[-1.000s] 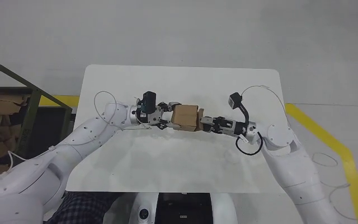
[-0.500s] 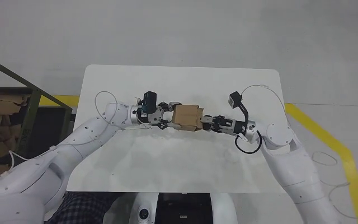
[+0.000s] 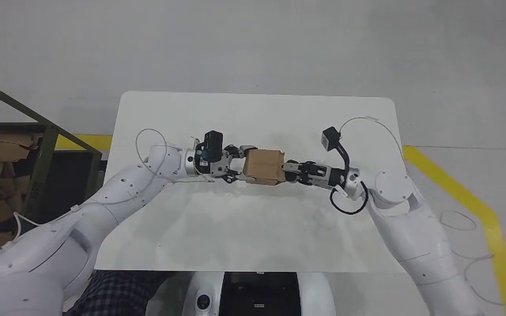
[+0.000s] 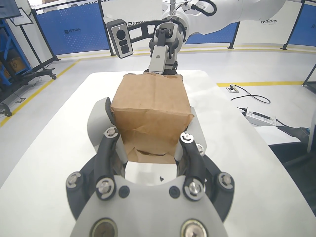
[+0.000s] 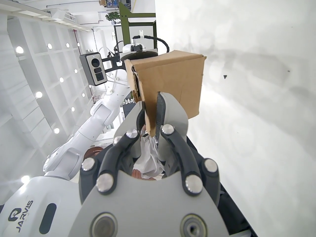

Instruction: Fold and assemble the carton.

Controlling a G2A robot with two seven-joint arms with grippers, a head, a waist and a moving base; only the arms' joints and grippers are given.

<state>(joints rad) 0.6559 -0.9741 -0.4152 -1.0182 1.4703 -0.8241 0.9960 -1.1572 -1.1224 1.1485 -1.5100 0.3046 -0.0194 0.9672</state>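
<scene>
Brown carton in left pincer

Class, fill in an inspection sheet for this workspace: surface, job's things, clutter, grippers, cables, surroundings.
Surface: white table with rounded corners.
Job's things: brown carton, formed into a box shape with creased end flaps, held between both grippers mid-table.
Clutter: one small dark speck on the table.
Grippers: left gripper clamps the carton's sides; right gripper pinches a flap at the opposite end.
Cables: black cable lying on the floor, running from a floor socket.
Surroundings: blue barrier panels; yellow floor lines.
</scene>
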